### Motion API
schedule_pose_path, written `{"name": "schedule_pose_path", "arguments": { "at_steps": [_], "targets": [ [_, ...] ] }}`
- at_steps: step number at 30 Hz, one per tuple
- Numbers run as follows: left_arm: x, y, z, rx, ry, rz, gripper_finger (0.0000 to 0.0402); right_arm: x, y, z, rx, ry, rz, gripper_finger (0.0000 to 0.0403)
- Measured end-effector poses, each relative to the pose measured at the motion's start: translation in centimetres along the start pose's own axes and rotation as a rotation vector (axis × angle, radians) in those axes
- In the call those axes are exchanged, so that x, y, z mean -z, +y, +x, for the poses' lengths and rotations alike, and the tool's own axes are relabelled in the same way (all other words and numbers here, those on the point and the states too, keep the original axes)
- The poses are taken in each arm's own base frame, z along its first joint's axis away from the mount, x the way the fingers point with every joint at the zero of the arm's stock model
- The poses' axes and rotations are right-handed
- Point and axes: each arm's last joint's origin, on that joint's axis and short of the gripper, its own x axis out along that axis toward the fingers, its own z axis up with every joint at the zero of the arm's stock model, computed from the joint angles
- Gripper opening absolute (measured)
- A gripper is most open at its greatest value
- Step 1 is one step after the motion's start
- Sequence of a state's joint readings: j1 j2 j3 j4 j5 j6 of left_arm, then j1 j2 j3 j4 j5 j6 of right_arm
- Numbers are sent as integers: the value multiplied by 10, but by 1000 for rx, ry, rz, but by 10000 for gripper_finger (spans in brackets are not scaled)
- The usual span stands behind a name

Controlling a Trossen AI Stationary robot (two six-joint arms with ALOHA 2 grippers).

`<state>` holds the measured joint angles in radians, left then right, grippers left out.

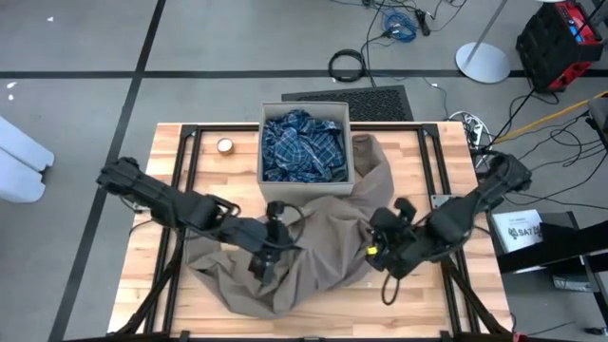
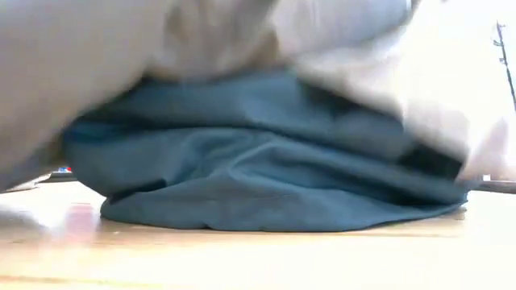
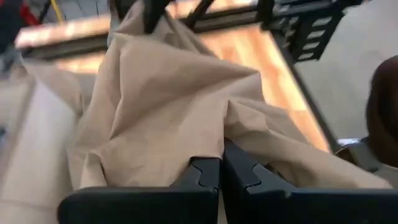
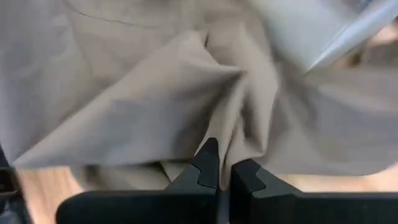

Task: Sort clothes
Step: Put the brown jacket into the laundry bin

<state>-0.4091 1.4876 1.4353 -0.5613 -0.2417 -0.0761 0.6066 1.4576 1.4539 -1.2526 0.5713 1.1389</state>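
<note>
Both grippers pinch the tan cloth [image 1: 313, 252] at mid-table: left gripper [image 1: 269, 256] at its 9 o'clock, right gripper [image 1: 377, 249] at 3. The box [image 1: 306, 112] with the plaid shirt [image 1: 302, 144] sits at 12, tape roll [image 1: 225, 145] beside it. The tan cloth [image 2: 266, 161] blocks the low view.

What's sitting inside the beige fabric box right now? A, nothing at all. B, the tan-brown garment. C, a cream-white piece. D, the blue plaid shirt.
D: the high view shows the blue plaid shirt filling the beige box, while the tan-brown garment lies spread on the table in front of it.
</note>
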Motion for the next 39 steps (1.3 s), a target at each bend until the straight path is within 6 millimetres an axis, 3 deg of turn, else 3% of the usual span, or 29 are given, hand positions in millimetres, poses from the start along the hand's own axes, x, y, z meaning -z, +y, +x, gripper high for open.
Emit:
{"name": "schedule_pose_path", "arguments": {
  "at_steps": [5, 11, 14, 17, 24, 31, 35, 39],
  "targets": [
    [46, 8, 37, -6, 46, -88, 0, 32, -10, 58, -111, 2, 114, 0],
    [102, 24, 65, -51, 97, -213, 0, 60, -32, 120, -140, 17, 213, 0],
    [124, 31, 72, -71, 116, -286, 0, 70, -42, 141, -137, 39, 257, 0],
    [142, 33, 75, -75, 132, -340, 0, 75, -48, 151, -138, 44, 279, 0],
    [158, 34, 77, -106, 141, -387, 0, 66, -46, 150, -173, 51, 288, 18],
    [156, 34, 78, -112, 115, -384, 0, 35, -37, 129, -302, 127, 256, 118],
    [156, 34, 78, -112, 118, -360, 0, 16, -40, 105, -183, 115, 309, 162],
    [156, 34, 78, -113, 125, -357, 0, -1, -50, 73, 6, 126, 350, 167]
  ]
}}
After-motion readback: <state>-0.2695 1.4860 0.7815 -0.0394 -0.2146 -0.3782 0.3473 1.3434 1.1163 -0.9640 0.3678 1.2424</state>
